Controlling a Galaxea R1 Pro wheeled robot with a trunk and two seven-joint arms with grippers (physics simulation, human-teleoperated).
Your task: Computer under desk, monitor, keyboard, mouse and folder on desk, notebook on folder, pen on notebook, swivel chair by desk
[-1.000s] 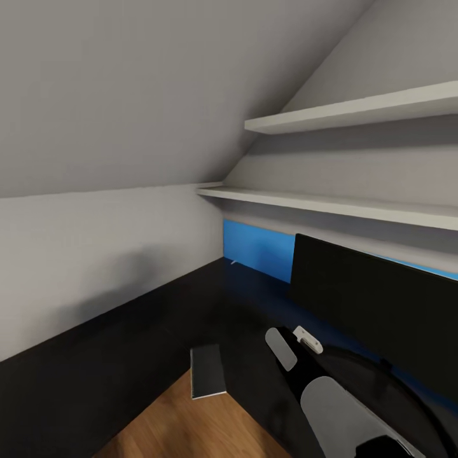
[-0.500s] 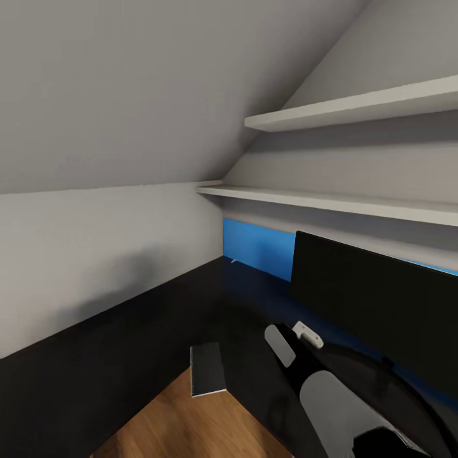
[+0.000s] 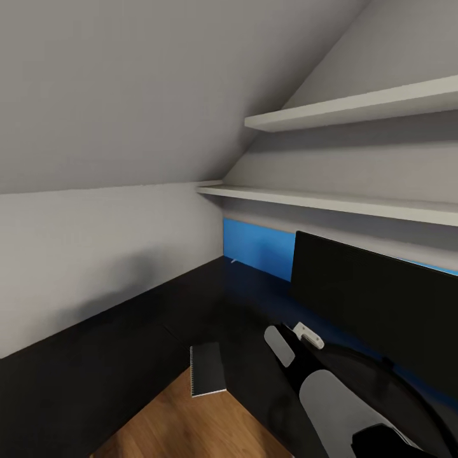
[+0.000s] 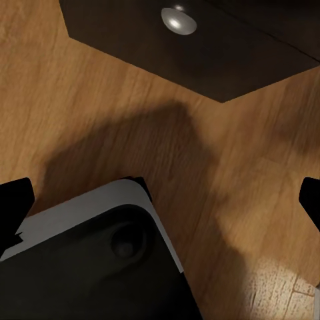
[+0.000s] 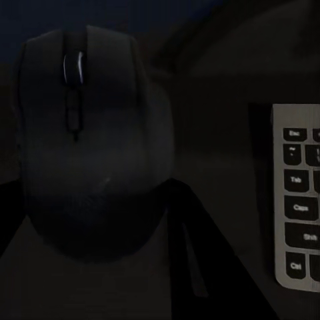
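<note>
The black desk (image 3: 146, 331) runs along the wall and turns at the corner. The monitor (image 3: 375, 312) stands on it at the right, black front facing me. The dark spiral notebook (image 3: 207, 370) lies at the desk's inner edge, partly over the floor. A thin whitish stick, perhaps the pen (image 3: 234, 261), lies at the far corner. In the right wrist view the black mouse (image 5: 93, 147) is very close, on the desk beside the keyboard (image 5: 300, 200); in that dark picture I cannot tell if my right gripper is open or shut. My left gripper (image 4: 162, 198) hangs open over the floor.
My right arm (image 3: 331, 394) rises across the desk in front of the monitor. Two white shelves (image 3: 331, 203) and a blue wall panel (image 3: 257, 245) hang behind it. Below my left gripper are wooden floor (image 4: 200, 173), the black drawer unit with a silver knob (image 4: 178, 20), and my own base (image 4: 93, 267).
My right arm has shifted slightly in front of the monitor. The notebook, monitor and desk have stayed where they were.
</note>
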